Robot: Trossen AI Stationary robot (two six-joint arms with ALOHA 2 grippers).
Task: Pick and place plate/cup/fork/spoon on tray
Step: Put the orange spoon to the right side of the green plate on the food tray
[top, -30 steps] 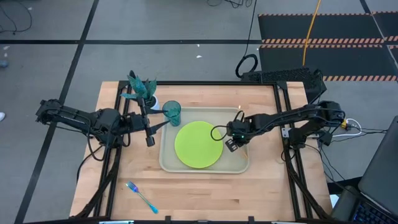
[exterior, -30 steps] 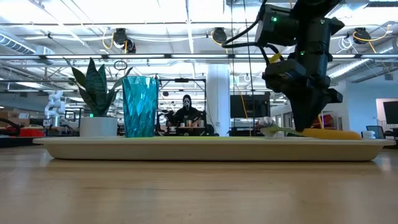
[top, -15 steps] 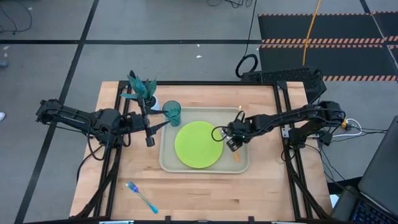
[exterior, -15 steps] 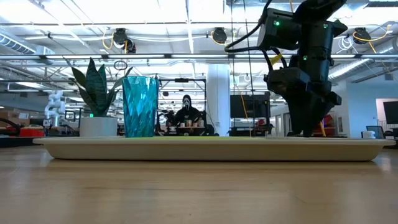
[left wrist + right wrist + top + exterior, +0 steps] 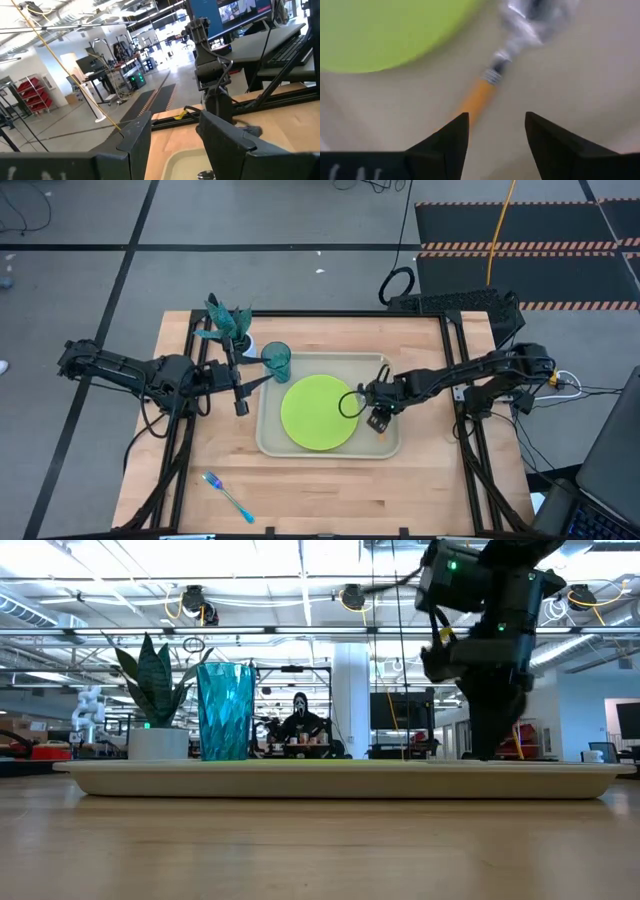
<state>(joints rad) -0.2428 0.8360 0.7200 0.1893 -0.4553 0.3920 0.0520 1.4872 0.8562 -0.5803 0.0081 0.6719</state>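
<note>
Tray (image 5: 268, 442): holds plate (image 5: 318, 412), cup (image 5: 277, 361), spoon (image 5: 485, 87) beside plate. Right gripper (image 5: 378, 420): jaws released, empty, above spoon; best lifted straight up. Left gripper (image 5: 241, 396): parted, empty. Fork (image 5: 227, 495): on table, outstanding.

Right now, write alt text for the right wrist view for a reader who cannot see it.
The spoon, silver bowl and orange handle, lies on the beige tray just ahead of the right end effector, whose two dark fingers stand open around the handle's end without gripping it. The lime-green plate fills one corner beside the spoon.
</note>
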